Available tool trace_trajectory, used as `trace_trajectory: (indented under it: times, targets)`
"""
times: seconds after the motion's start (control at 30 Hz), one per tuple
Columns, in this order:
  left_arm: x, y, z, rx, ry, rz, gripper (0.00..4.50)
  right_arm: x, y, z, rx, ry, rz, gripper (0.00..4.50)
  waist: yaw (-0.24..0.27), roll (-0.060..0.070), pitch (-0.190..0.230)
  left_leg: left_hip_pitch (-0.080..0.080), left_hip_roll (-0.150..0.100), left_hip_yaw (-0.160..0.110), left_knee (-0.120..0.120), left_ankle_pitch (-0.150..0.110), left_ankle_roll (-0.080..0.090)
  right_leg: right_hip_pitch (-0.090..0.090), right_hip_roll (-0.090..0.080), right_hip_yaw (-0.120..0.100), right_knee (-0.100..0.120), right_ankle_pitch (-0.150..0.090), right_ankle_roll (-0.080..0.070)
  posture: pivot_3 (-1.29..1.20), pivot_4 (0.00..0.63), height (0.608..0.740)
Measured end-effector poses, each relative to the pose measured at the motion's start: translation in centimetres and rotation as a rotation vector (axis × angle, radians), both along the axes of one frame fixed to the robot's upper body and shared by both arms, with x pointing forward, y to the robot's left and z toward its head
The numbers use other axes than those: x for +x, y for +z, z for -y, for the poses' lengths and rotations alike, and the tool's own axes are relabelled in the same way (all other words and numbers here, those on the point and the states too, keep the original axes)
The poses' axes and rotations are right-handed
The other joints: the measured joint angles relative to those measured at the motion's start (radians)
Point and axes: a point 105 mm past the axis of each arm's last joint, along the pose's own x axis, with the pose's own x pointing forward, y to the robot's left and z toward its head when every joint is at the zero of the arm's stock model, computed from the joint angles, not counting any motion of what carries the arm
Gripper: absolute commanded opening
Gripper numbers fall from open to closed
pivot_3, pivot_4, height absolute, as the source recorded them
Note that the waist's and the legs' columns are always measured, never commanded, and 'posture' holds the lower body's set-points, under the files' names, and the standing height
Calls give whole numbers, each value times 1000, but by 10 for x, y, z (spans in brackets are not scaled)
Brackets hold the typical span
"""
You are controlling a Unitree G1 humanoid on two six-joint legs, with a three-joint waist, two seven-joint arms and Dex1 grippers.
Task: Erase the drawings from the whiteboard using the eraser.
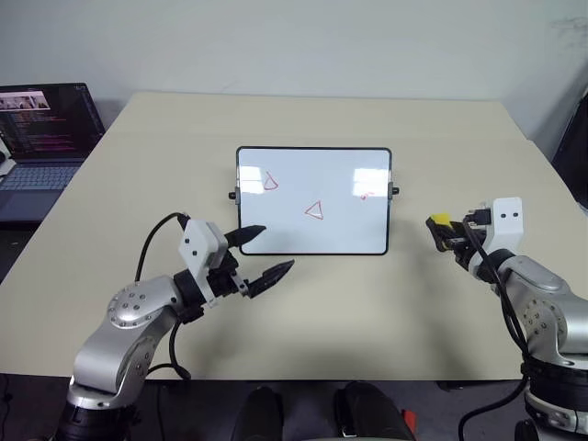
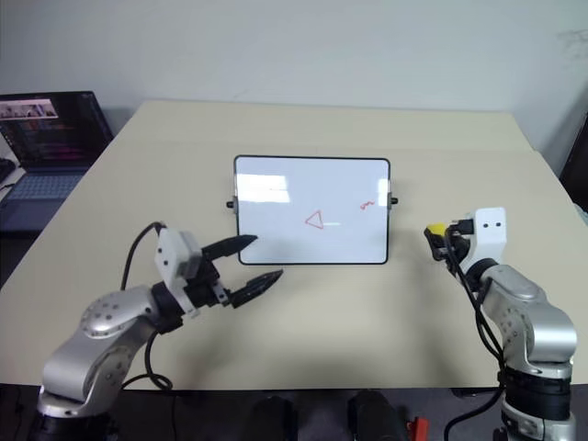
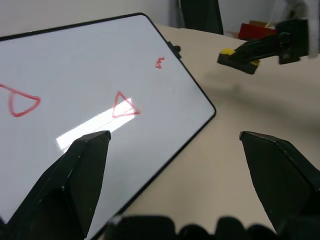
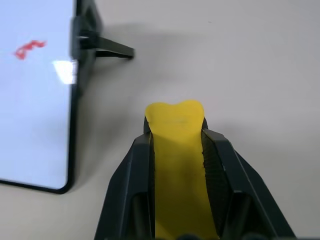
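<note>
Silver-grey rounded arm shells with round screw-dotted joint caps; white boxy wrist modules; looping black cables; tapered black two-fingered left end effector point(image 1: 260, 253) and right end effector point(image 1: 439, 227).

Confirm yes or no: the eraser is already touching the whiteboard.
No. The right gripper holds the yellow eraser over bare table, clear of the whiteboard edge.

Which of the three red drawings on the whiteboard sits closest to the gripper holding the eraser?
The short squiggle, near the whiteboard's right edge, is closest to the right gripper; both triangles lie further left.
</note>
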Motion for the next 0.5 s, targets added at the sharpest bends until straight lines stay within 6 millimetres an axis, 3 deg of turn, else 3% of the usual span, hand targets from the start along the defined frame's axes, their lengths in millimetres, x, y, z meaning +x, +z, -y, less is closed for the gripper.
trace_trajectory:
  times: [0.23,0.5]
  targets:
    - [8,14,-1,35,-13,27,4500,-20,22,-24,-77,112,61,979,-3,0,0,0,0,-1,-1,0,0,0,0,-1,-1,0,0,0,150,740]
    - [7,19,-13,81,-24,2,4500,-36,45,-68,-80,360,122,978,-3,0,0,0,0,-1,0,0,0,0,0,-1,-1,0,0,0,150,740]
